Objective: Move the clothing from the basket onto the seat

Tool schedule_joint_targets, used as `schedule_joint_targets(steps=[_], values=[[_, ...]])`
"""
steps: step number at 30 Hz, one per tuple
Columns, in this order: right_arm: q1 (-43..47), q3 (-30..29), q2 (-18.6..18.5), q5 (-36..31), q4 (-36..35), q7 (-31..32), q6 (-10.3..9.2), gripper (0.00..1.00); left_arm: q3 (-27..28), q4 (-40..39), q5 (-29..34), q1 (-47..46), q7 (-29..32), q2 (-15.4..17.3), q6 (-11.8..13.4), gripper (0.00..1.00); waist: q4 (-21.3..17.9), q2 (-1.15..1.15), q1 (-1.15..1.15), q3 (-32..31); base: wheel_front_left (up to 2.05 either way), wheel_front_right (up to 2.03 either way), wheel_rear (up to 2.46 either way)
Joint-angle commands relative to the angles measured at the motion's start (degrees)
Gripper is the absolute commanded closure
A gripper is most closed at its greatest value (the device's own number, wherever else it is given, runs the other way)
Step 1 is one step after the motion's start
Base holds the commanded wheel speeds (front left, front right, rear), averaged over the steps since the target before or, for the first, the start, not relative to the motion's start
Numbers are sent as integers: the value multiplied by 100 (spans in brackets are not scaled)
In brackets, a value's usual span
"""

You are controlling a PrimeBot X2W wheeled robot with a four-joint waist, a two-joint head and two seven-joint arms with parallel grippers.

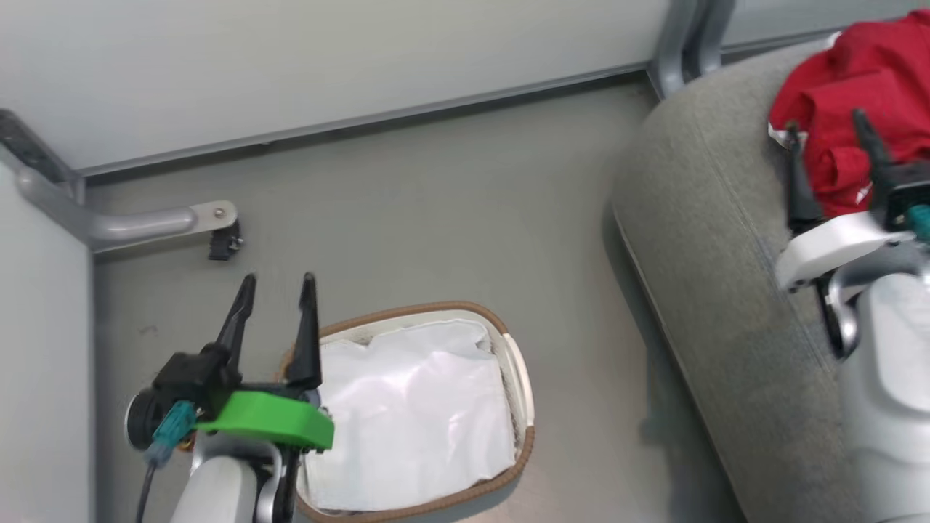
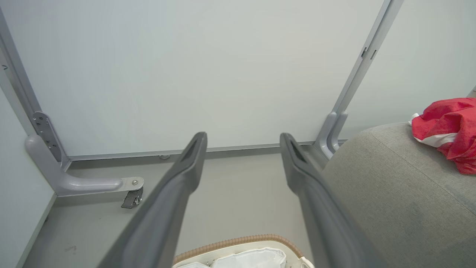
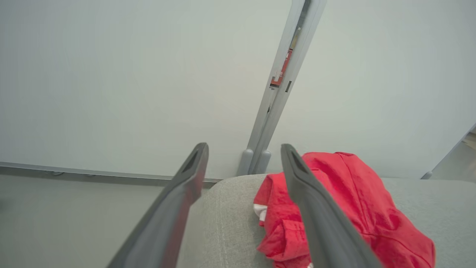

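Likely soft and limp, the clothing (image 1: 872, 65) on the seat (image 1: 697, 218) at upper right suits a pinch on a raised fold; left hand (image 1: 280, 276) and right hand (image 1: 826, 120) gape empty.

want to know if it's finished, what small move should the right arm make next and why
Probably draw the right gripper back off the soft red fabric clothing: its fingers stand open, gripping nothing, and the garment lies on the large grey woven sofa seat. The oval white plastic basket holds its white cloth liner, no red.
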Motion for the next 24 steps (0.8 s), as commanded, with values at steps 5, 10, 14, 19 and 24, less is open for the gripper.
schedule_joint_targets(steps=[5, 10, 14, 19, 24], values=[[605, 218, 493, 135, -328, -20, -8, 0, 509, -67, 55, 484, -2, -37, -29, 0, 599, 0, 0, -515, 0, 0, 0], [1136, 290, 692, 419, -533, -20, -8, 0, 710, -40, 28, 769, -2, -51, -51, 0, 750, 0, 0, -659, 0, 0, 0], [1642, 362, 747, 780, -711, -20, -8, 0, 680, 12, -183, 950, -2, -53, -56, 0, 855, 0, 0, -813, 0, 0, 0], [2135, 496, 743, 1097, -844, -20, -8, 0, 624, 17, -288, 1128, -2, -53, 6, 0, 891, 0, 0, -906, 0, 0, 0], [2400, 656, 742, 1131, -892, -19, -8, 0, 588, 22, -290, 1311, -2, -53, 66, 0, 886, 0, 0, -959, 0, 0, 0]])
